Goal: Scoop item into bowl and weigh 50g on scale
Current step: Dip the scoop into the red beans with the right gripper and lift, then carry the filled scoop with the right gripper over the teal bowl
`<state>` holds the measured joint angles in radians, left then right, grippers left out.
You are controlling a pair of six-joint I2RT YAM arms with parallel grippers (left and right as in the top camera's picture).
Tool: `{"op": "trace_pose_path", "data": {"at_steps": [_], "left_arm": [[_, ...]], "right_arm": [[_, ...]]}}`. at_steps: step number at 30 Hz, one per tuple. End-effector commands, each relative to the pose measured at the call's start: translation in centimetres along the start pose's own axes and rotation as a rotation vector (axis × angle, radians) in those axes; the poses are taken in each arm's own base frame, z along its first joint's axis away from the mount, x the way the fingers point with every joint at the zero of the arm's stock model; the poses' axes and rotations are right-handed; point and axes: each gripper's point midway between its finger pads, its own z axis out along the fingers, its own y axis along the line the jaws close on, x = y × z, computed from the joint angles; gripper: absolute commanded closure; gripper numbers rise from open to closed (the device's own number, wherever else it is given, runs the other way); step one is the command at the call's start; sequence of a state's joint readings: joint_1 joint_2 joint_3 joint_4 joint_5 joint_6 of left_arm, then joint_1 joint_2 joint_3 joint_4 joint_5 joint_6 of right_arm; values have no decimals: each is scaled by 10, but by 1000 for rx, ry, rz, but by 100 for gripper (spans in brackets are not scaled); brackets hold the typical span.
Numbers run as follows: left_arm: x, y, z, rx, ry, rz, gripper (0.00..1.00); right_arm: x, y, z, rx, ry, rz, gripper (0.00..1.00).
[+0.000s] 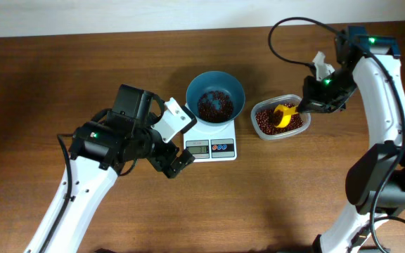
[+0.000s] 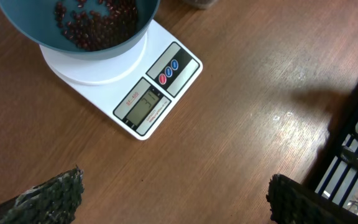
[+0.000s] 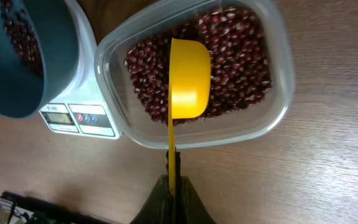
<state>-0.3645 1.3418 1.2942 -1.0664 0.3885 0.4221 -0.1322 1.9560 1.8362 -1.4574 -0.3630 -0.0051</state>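
Pinching the thin handle of a yellow scoop [image 3: 188, 74], the right gripper [image 1: 309, 105] has its jaws drawn narrow around it. Straight out ahead of its fingertips the scoop's cup sits over the beans [image 3: 235, 56] heaped in a clear plastic container [image 3: 278, 96]; I cannot tell whether the cup touches the heap. Beyond the container, to the left in that gripper's wrist view, the teal bowl [image 1: 215, 81] stands on the white scale [image 1: 226, 131], with a layer of beans across its bottom. The left gripper [image 1: 176, 163] hangs above the wooden table [image 1: 280, 197], its fingers [image 2: 58, 193] spread wide and holding nothing. Just ahead of those fingers lie the scale's display [image 2: 143, 106] and its red and blue buttons [image 2: 168, 71], with the bowl farther ahead. The digits are too faint to read.
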Motion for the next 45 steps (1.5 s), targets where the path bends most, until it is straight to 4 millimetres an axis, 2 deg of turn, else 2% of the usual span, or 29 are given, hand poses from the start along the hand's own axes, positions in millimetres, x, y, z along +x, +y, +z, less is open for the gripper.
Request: {"op": "trace_pose_path", "data": {"at_steps": [1, 8, 16, 21, 24, 31, 36, 40, 45], "left_arm": [[-5, -3, -4, 8, -18, -2, 1], [-5, -3, -4, 8, -18, -2, 1], [-5, -3, -4, 8, -18, -2, 1], [-5, -3, -4, 8, -18, -2, 1], [-5, -3, -4, 8, -18, -2, 1], [-5, -3, -4, 8, -18, -2, 1], [-5, -3, -4, 8, -18, -2, 1], [-5, -3, -4, 8, -18, -2, 1], [-5, -3, -4, 8, -18, -2, 1]], "right_arm": [[-2, 9, -22, -38, -71, -51, 96], [-5, 17, -31, -153, -102, -103, 96], [-16, 29, -60, -313, -227, -158, 96], [-30, 55, -78, -453, -329, -235, 96], [-37, 71, -82, -499, -364, -287, 96], [-49, 127, -70, -503, -398, -411, 96], [-56, 153, -55, -423, -419, -453, 96], [-60, 160, -46, -345, -437, -479, 96], [-62, 159, -41, -288, -444, -484, 96]]}}
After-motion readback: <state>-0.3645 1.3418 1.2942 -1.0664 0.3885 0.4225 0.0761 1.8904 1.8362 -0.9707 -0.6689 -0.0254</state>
